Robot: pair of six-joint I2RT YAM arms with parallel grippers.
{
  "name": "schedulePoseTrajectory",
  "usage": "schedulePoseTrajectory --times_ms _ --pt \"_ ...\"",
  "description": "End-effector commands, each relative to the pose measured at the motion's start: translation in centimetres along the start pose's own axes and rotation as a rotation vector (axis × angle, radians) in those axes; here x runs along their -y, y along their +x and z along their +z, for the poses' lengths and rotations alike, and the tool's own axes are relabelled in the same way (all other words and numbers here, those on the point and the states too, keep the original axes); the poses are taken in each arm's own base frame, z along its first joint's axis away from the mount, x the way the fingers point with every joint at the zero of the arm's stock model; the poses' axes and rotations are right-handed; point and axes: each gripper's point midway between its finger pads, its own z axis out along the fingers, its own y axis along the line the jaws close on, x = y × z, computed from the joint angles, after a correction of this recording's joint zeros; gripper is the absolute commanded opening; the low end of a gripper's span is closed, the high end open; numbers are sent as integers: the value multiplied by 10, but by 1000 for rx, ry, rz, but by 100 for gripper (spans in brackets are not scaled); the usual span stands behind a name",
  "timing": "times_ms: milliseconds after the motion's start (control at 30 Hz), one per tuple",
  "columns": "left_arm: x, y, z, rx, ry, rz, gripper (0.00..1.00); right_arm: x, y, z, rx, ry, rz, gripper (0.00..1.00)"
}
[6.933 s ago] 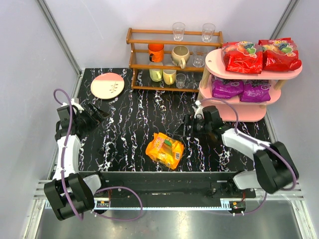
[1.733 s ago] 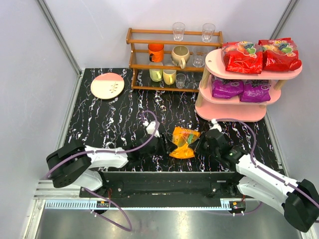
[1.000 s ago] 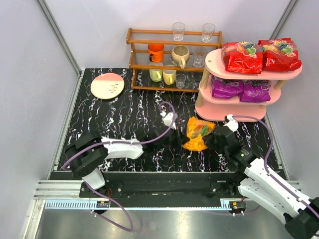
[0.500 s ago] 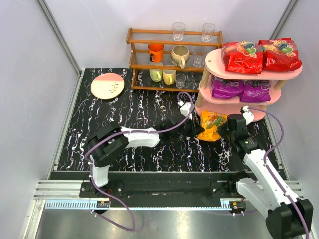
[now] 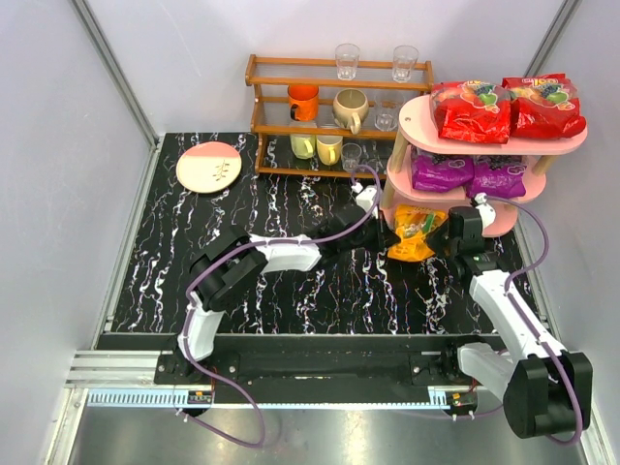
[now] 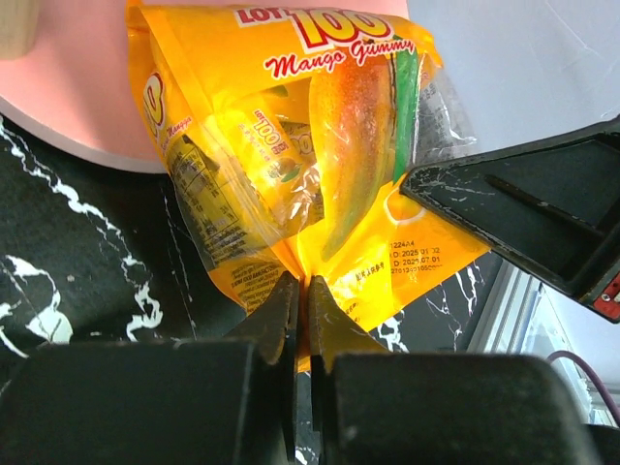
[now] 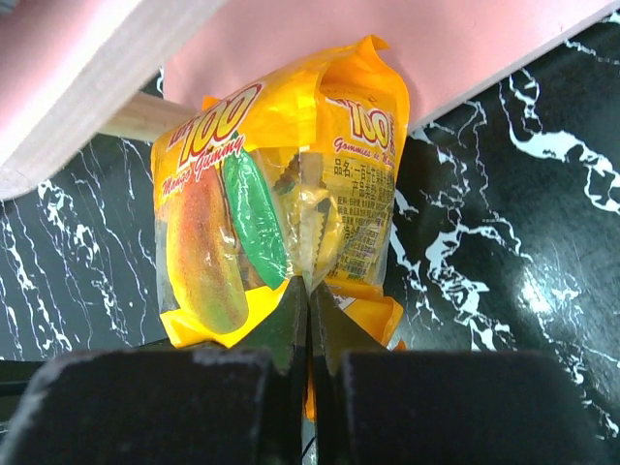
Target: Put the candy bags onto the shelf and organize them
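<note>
Left gripper (image 6: 302,291), right gripper (image 7: 308,291) both pinching orange bag (image 5: 415,232), jaws clamped on opposite edges. Bag hanging upright between them. Shelf (image 5: 417,121) bottom board lying just beyond fingertips, right arm nearer.

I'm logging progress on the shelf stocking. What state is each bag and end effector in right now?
orange candy bag: pinched by both end effectors, at the front edge of the shelf bottom tier.
left end effector: shut on orange candy bag.
right end effector: shut on orange candy bag.
red candy bags: lying on top tier.
purple candy bags: lying on middle tier.
</note>
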Motion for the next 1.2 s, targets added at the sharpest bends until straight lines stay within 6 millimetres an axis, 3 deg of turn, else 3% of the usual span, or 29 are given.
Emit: schedulePoseTrajectory --times_ms 0,167,200,300,333,433,567,700,800,1033,1167 --pt "0 -23 7 32 19 49 0 -19 -82 -5 284 -18 32 0" --pt "-6 -25 21 22 13 37 0 -12 -82 6 267 8 27 2" --pt "-6 -26 24 23 14 30 0 -13 -81 9 257 6 27 17" --pt "-14 -24 33 13 -2 3 0 -20 -80 5 226 -37 13 48" --pt "-19 -22 36 9 -11 -5 0 -22 -81 1 226 -44 8 62" --pt "-24 -23 41 15 -17 -30 0 -29 -88 -24 248 -84 4 73" --pt "-24 -26 46 25 -12 -65 0 -26 -101 -68 312 -102 -17 78" --pt "-15 -33 53 44 28 -109 0 -22 -105 -95 350 -112 -28 80" --pt "-4 -42 55 70 60 -143 0 -16 -103 -103 360 -102 -38 80" --pt "7 -64 57 147 82 -206 0 -13 -95 -100 337 -104 -41 81" --pt "21 -86 55 207 108 -237 0 -14 -94 -98 330 -105 -42 81"
